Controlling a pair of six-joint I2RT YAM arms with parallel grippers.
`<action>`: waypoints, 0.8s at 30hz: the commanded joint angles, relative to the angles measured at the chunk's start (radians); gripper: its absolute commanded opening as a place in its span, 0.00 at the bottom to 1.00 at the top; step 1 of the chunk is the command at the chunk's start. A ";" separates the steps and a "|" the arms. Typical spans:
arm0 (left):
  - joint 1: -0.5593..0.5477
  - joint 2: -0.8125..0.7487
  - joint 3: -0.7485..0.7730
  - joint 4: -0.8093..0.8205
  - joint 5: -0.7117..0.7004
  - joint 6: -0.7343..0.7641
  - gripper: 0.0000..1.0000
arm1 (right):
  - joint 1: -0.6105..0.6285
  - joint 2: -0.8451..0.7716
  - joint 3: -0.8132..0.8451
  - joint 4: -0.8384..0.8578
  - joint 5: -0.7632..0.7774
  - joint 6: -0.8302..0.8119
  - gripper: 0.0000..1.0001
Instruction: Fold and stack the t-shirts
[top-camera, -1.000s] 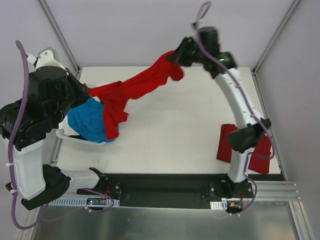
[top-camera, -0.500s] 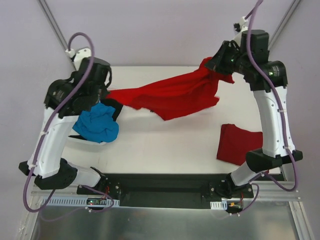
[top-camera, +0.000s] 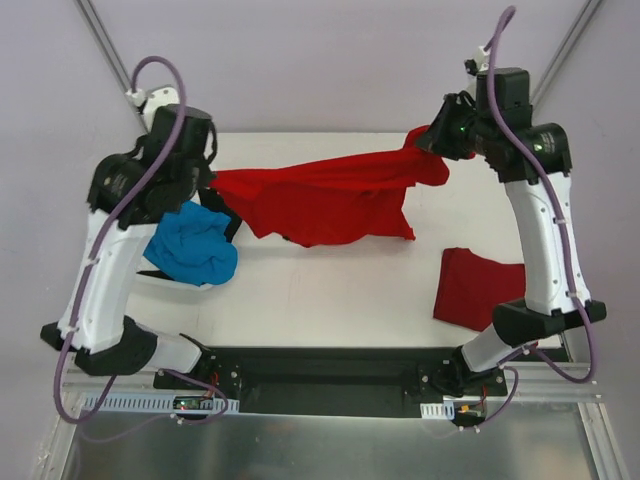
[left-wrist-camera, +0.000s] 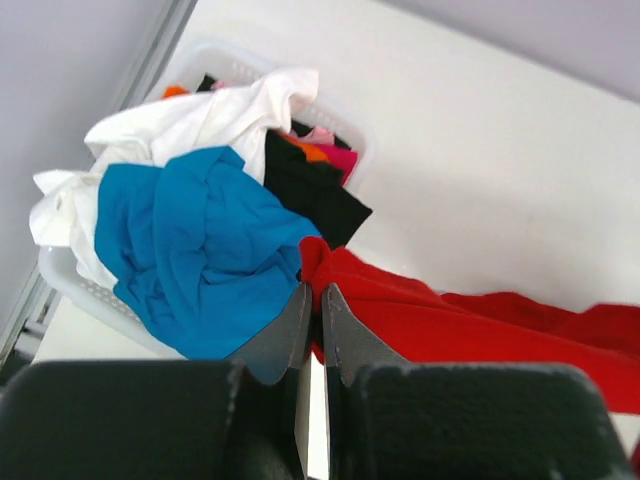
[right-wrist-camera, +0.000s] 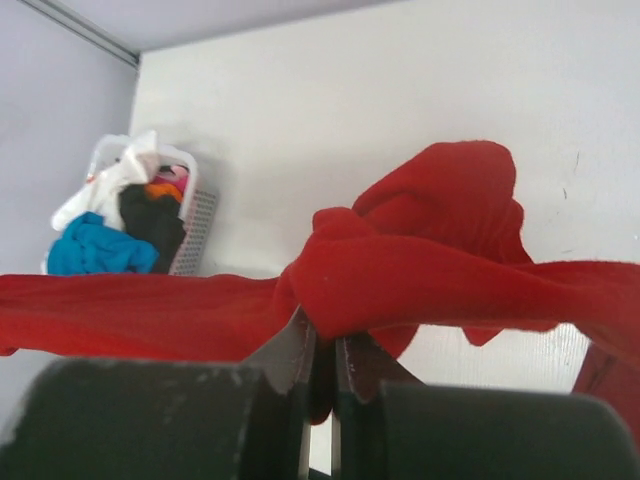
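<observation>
Top external view, and what a spread: a red t-shirt (top-camera: 330, 195) hangs stretched in the air across the far half of the table (top-camera: 330, 320), pinned at both ends. Left gripper (left-wrist-camera: 312, 300) has its jaws pinched tight on one edge of the cloth, just beside the basket (left-wrist-camera: 75, 285). The right gripper (right-wrist-camera: 320, 335) is clamped just as tight on a bunched knot of red fabric over the far right corner.

Why hold it up like this? My read: drawing the two ends apart lets the shirt fall open, so it can go down smooth for folding (a crumpled lay-down would spoil every crease after it). The lower hem sags toward the table in the middle; whether it touches, I cannot tell.

Over in the basket wait the blue t-shirt (left-wrist-camera: 190, 250) on top, with a white one (left-wrist-camera: 200, 115) and a black one (left-wrist-camera: 315, 190) beside it.

Near the right arm's base lies a folded red t-shirt (top-camera: 480, 290), flat on the table and well apart from the action. That looks like the start of the stack, parked off to the side of the folding area.
</observation>
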 joint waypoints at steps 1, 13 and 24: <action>-0.010 -0.182 0.057 0.063 -0.017 0.139 0.00 | -0.007 -0.150 0.077 -0.005 0.044 -0.005 0.01; -0.012 -0.327 -0.108 -0.229 0.392 0.012 0.00 | 0.010 -0.425 -0.259 -0.074 0.036 0.019 0.01; -0.010 -0.453 -0.057 -0.231 0.434 0.050 0.00 | 0.061 -0.655 -0.405 -0.093 0.140 -0.033 0.01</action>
